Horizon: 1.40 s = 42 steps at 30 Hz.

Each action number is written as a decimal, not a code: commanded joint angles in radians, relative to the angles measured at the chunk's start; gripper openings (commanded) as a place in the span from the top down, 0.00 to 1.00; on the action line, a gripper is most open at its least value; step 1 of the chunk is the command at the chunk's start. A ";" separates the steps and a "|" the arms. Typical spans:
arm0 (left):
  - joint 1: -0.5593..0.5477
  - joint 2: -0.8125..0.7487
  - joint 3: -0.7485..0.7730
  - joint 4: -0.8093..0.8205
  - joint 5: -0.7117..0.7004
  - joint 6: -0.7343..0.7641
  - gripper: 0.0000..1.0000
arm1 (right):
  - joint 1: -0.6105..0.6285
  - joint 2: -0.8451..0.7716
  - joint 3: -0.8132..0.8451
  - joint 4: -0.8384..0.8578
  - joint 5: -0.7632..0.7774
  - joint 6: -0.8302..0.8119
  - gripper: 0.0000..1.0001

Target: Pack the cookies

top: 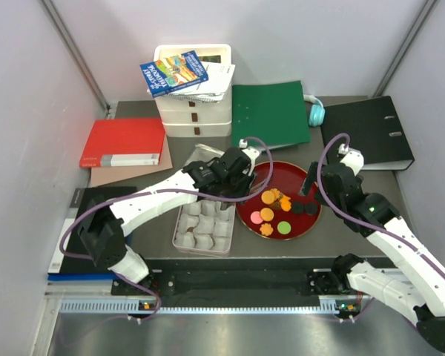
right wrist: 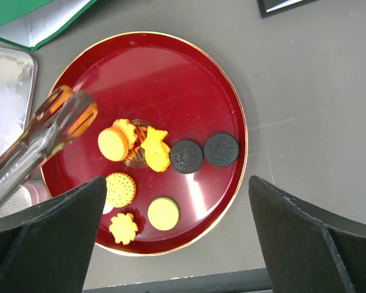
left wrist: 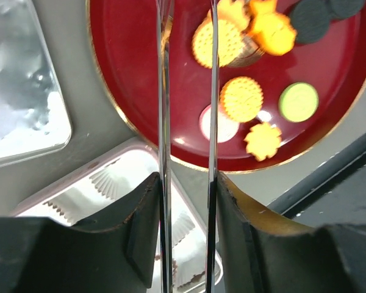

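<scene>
Plainly, the cookies [right wrist: 155, 149] lie flat, faces up, on the red plate [right wrist: 171, 73]: orange rounds and flower shapes, two black discs side by side, one green, and one pink partly hidden. Being round, most have no long axis; the group spreads over the plate's near half. The left gripper [left wrist: 187, 201] is clamped on metal tongs [right wrist: 49, 131], whose arms reach over the plate's left part. The right gripper [right wrist: 177, 180] hangs above the plate, jaws wide apart. A tin [top: 204, 222] of paper cups sits just left.
</scene>
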 commanded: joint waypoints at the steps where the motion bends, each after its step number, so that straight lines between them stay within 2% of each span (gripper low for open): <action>1: 0.000 -0.062 -0.040 -0.009 -0.040 -0.003 0.55 | 0.010 -0.009 0.003 0.029 0.008 0.013 0.01; 6: 0.000 -0.095 -0.081 0.020 0.022 -0.018 0.43 | 0.010 -0.009 0.004 0.020 0.008 0.018 0.01; 15: -0.012 -0.118 -0.114 0.046 0.043 -0.025 0.40 | 0.010 -0.012 -0.003 0.018 0.003 0.020 0.01; 21: -0.033 -0.082 -0.131 0.062 0.085 -0.035 0.41 | 0.008 -0.020 -0.010 0.010 0.003 0.023 0.01; 38: -0.035 -0.008 -0.138 0.109 0.056 -0.031 0.43 | 0.010 -0.023 -0.014 0.012 0.009 0.012 0.01; 42: -0.035 0.013 -0.129 0.106 0.058 -0.023 0.49 | 0.010 -0.014 -0.011 0.015 0.011 0.010 0.01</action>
